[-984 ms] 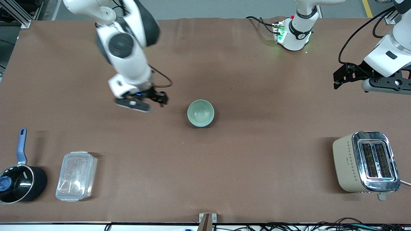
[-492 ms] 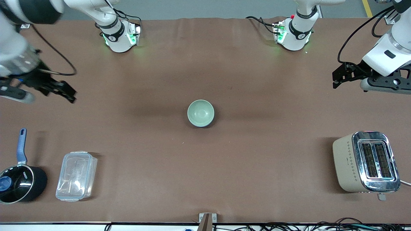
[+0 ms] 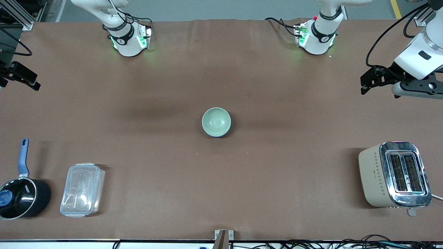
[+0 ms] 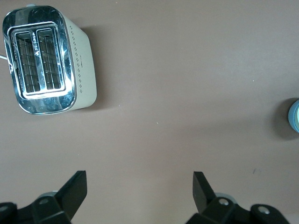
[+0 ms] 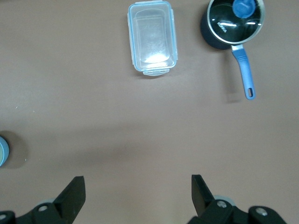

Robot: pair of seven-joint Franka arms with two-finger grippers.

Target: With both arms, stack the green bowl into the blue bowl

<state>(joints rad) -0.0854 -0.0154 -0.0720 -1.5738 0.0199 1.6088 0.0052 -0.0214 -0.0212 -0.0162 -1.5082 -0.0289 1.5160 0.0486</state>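
Note:
The pale green bowl (image 3: 216, 121) sits in the middle of the table, nested in the blue bowl (image 3: 222, 135), of which only a thin blue edge shows under it. The stacked bowls show at the edge of the left wrist view (image 4: 295, 116) and of the right wrist view (image 5: 2, 151). My right gripper (image 3: 20, 76) hangs open and empty over the right arm's end of the table, well away from the bowls; its jaws show wide apart in the right wrist view (image 5: 138, 184). My left gripper (image 3: 368, 81) hangs open and empty over the left arm's end (image 4: 140, 179).
A beige toaster (image 3: 394, 174) stands near the front camera at the left arm's end. A clear plastic container (image 3: 82, 189) and a black saucepan with a blue handle (image 3: 20, 193) lie near the front camera at the right arm's end. Both arm bases stand along the table's edge farthest from the camera.
My right arm has swung away from beside the bowls out to the right arm's end of the table. The left gripper has stayed in place. The bowls have not moved.

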